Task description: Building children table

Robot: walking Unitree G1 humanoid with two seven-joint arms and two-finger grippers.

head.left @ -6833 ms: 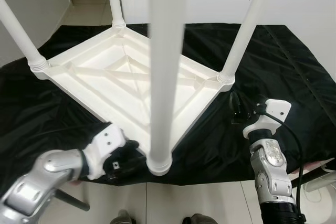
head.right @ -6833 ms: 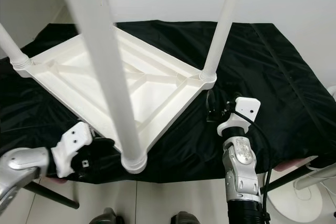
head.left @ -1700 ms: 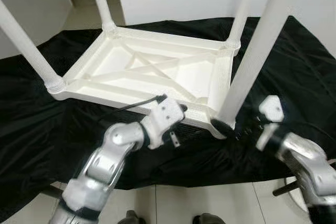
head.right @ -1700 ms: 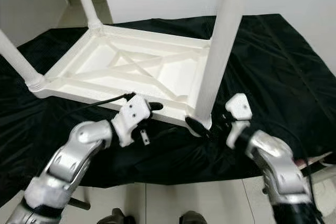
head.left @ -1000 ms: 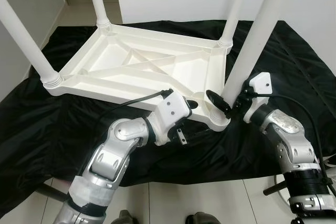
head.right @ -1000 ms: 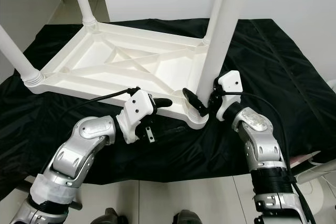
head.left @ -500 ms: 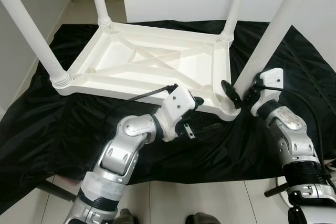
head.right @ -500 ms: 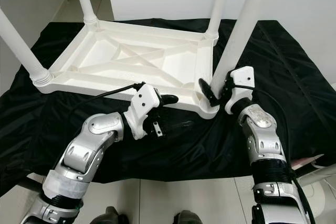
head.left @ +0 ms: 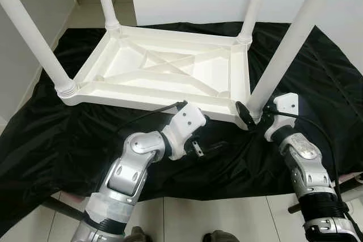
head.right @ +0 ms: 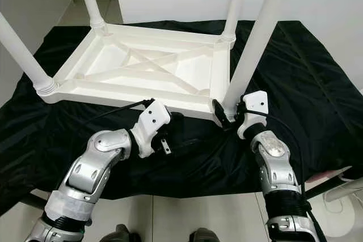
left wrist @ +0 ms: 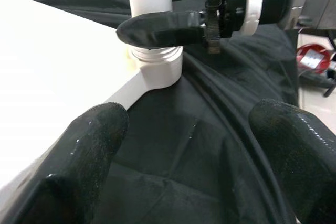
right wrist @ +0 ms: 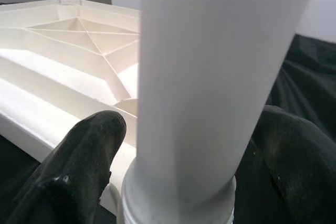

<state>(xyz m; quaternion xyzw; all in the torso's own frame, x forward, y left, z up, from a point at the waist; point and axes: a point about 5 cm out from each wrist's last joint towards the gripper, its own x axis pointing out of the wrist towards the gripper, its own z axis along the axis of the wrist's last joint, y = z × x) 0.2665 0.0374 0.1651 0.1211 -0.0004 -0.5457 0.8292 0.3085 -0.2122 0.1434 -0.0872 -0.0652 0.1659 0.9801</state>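
On the black cloth (head.left: 45, 140) before me, in the head views, the white table (head.left: 164, 77) lay upside down with its legs up. My left gripper (head.left: 212, 147) lay spread just below its near edge; my right gripper (head.right: 224, 116) stood around the near right leg (head.right: 249, 49). Along my left wrist, the fingers (left wrist: 89, 156) were apart over the cloth. Along my right wrist, both fingers (right wrist: 86, 153) flanked the leg's base.

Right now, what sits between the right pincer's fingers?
The near table leg, just above its collar; the right pincer straddles it in the right wrist view.
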